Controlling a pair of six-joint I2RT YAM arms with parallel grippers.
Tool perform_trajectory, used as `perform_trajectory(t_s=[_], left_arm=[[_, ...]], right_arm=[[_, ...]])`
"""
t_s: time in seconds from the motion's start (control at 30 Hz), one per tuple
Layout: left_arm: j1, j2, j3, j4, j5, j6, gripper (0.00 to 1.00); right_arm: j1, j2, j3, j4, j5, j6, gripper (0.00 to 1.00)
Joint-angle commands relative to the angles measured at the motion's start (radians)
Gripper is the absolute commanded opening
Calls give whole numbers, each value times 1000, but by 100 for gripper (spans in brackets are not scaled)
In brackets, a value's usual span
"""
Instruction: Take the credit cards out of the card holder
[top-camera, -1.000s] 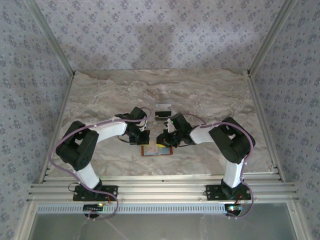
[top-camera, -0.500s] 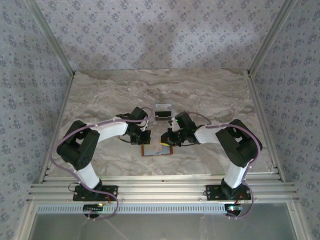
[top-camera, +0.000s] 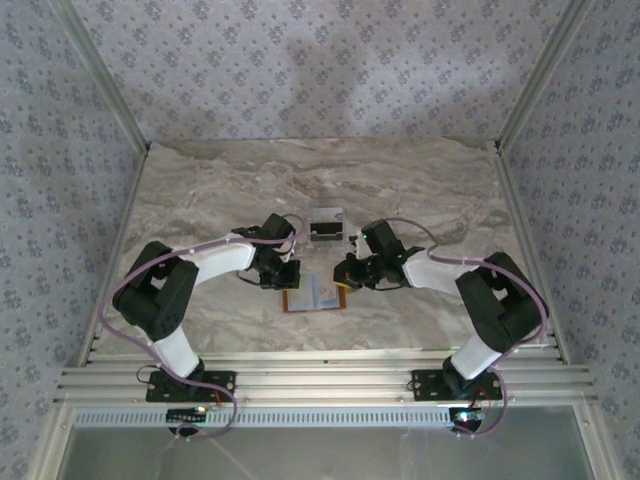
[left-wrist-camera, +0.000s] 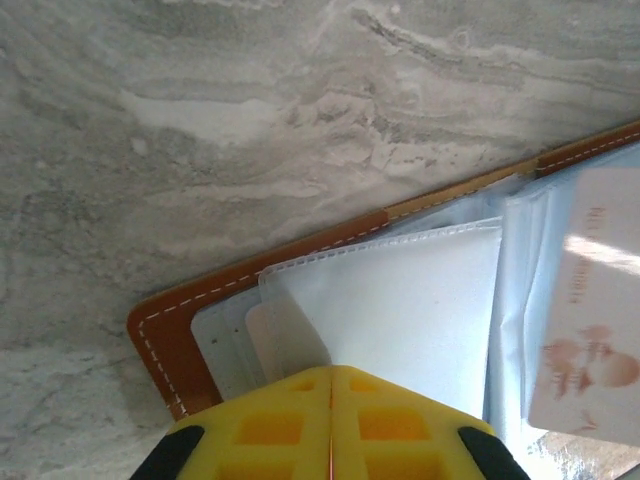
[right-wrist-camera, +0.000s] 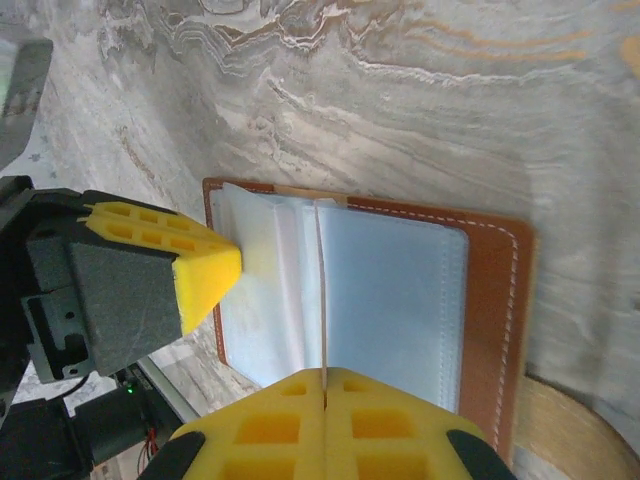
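Seemingly the right gripper (right-wrist-camera: 325, 378) pinches a credit card (right-wrist-camera: 321, 290) by its edge. The closed left gripper (left-wrist-camera: 331, 372) pins the card holder (right-wrist-camera: 495, 300) below it. Next: pull straight out.

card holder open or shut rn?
Open. The card holder lies spread on the table, brown cover showing along both sides and its pale sleeves facing up.

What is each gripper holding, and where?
Right gripper pinches a thin pale sheet by its near edge; card or sleeve, unclear. Left gripper, shut, presses the brown leather card holder, gripping nothing.
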Motion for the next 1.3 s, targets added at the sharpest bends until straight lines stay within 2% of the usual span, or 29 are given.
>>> perform_trajectory(t_s=[0.0,0.1,0.4,0.53,0.63,0.83,0.93,1.27], left_arm=[[2,-20,11,-90,-60,7,11],[2,-46,26,-95,-65,5,14],[6,-116,53,-110,-105,13,18],[25,-152,24,-96,-112,15,19],[53,-185,-12,-82,-105,16,20],[114,-266,-104,-35,-72,20,25],[139,-301,-133,-32,-73,19,26],[211,-362,-201,-40,-57,32,27]], right_arm=[[-6,-63,51,-148,85,-85,5],[-4,-103,94,-245,134,-152,5],[3,-124,295,-492,276,-566,4],[31,-107,363,-520,314,-862,5],[38,-63,437,-594,361,-1043,0],[37,94,675,-810,487,-1345,0],[31,147,752,-851,520,-1470,0],[9,354,1046,-940,561,-1747,0]])
